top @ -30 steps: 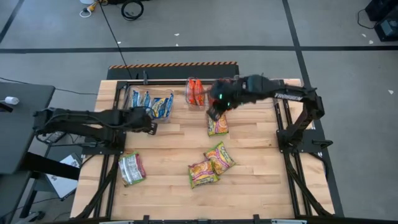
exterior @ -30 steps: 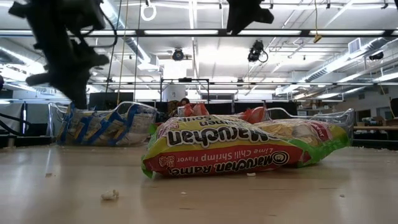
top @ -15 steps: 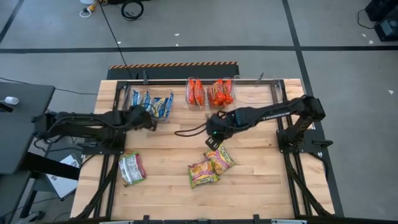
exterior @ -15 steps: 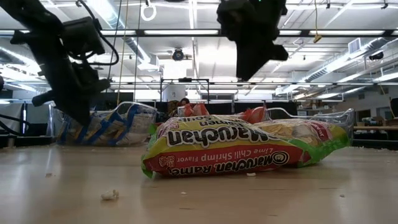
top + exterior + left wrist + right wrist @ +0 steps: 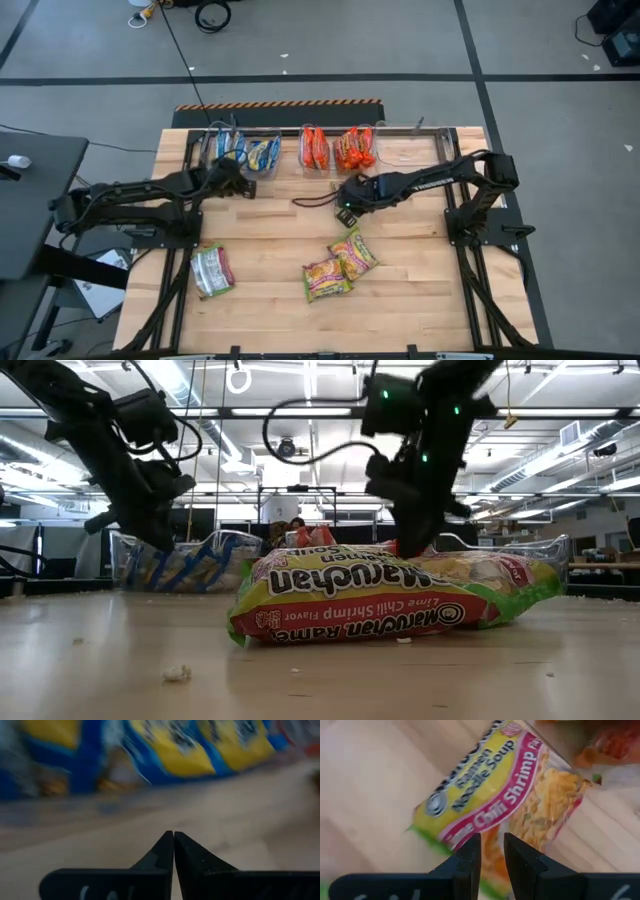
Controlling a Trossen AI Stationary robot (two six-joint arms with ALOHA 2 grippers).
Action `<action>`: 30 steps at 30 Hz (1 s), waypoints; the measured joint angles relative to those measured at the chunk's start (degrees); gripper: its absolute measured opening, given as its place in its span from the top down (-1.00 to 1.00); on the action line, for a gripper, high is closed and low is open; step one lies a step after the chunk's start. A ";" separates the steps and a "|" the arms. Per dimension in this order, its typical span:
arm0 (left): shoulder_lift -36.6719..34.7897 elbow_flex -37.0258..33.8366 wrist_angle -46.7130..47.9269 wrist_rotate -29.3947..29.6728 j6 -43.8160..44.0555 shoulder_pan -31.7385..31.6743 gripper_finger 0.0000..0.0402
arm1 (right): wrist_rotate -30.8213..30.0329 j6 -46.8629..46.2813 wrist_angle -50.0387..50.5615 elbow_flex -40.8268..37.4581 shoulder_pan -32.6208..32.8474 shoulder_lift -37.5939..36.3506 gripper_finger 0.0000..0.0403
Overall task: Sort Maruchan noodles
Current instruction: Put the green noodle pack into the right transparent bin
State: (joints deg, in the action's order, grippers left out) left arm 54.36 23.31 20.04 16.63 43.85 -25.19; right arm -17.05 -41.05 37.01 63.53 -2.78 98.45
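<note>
With its fingers only slightly parted and nothing held, the right gripper is poised at frame centre above the yellow-green Maruchan packets lying just below, so the jaws should be widened before one packet's edge is straddled squarely.

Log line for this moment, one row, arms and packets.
left gripper: shut, empty, by blue packets bin | right gripper: slightly open, above lime chili shrimp packet | loose packets: four on table
</note>
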 joint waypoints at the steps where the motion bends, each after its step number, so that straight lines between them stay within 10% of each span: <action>1: -0.20 0.00 0.05 -1.46 0.80 0.40 0.90 | -0.49 -0.05 -1.80 -1.32 -0.46 0.00 0.56; 17: -12.48 0.04 -13.70 -4.75 -0.65 10.70 0.90 | 14.55 -7.30 5.49 1.34 7.33 -3.13 0.56; 30: -16.16 2.06 -38.45 -7.53 -5.47 19.49 0.90 | 16.89 31.85 18.55 25.31 7.71 2.52 0.35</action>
State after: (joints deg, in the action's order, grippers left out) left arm 38.20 25.37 -18.41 9.10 38.38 -5.70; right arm -0.16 -9.20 55.56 88.84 4.93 100.98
